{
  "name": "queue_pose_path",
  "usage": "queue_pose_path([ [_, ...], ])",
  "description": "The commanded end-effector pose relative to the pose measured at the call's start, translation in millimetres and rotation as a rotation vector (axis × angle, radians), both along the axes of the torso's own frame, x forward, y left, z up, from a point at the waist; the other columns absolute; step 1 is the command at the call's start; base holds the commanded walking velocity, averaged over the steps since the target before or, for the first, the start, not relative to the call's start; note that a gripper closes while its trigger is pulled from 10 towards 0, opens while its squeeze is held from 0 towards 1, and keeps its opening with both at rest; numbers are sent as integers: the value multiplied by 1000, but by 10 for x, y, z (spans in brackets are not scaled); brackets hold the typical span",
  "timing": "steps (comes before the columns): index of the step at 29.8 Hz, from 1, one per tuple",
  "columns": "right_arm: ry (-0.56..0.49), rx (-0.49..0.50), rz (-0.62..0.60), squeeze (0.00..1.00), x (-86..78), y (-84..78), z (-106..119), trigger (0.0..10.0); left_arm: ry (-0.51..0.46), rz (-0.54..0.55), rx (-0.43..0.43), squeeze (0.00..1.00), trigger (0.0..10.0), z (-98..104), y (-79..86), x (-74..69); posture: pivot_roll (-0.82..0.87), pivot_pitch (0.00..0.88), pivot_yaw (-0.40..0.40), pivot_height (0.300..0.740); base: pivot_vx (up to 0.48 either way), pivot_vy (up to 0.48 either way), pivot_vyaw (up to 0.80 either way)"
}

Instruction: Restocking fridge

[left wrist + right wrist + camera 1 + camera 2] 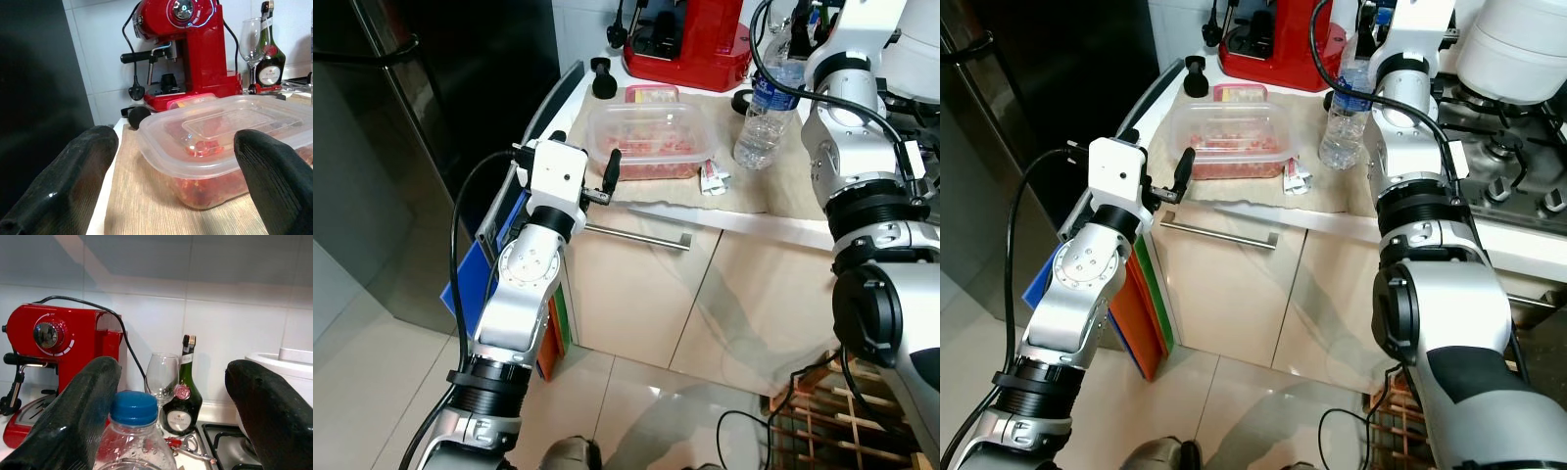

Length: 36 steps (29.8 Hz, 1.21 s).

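A clear lidded plastic container [646,137] of red food sits on the beige mat on the counter [773,191]. My left gripper [171,196] is level with its near left corner, open, one finger [611,168] beside the container's front wall and the other off the counter edge. To the right a clear water bottle [762,117] with a blue cap [133,407] stands upright. Above and around its neck hovers my right gripper [171,426], open, its fingers [78,421] not touching the bottle.
The dark fridge [411,147] stands on the left, with coloured boards [1136,294] wedged beside the cabinet. A red coffee machine [690,39], a small pink-lidded tub [651,94], a packet [713,178], a wine glass [162,374] and a green bottle [182,404] crowd the counter. The hob [1518,166] lies at right.
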State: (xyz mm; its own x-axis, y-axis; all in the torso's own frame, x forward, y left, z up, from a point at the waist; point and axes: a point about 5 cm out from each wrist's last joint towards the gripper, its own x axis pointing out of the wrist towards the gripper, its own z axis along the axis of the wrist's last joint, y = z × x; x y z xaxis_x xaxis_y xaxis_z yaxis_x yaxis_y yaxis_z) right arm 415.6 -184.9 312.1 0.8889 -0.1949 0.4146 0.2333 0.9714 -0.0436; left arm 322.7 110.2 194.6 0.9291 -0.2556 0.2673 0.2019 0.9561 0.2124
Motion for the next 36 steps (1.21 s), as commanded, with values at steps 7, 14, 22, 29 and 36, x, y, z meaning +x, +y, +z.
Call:
queue_pose_path([
  [7,13,49,31,12,34,4,89,10000,-1,10,5,0,10000,17,17,-27,236,84,-18,740,0,0,0],
  [14,42,81,54,16,56,20,71,10000,3,19,5,0,10000,9,36,-37,237,88,-23,740,0,0,0],
  [22,59,112,71,12,68,14,61,0,5,22,5,0,10000,11,27,-35,237,89,-24,740,0,0,0],
  [29,64,126,81,12,71,4,55,0,9,20,5,0,10000,11,24,-28,234,89,-23,740,0,0,0],
  [36,44,118,87,16,64,6,89,0,13,18,3,0,10000,12,16,-4,222,85,-22,740,0,0,0],
])
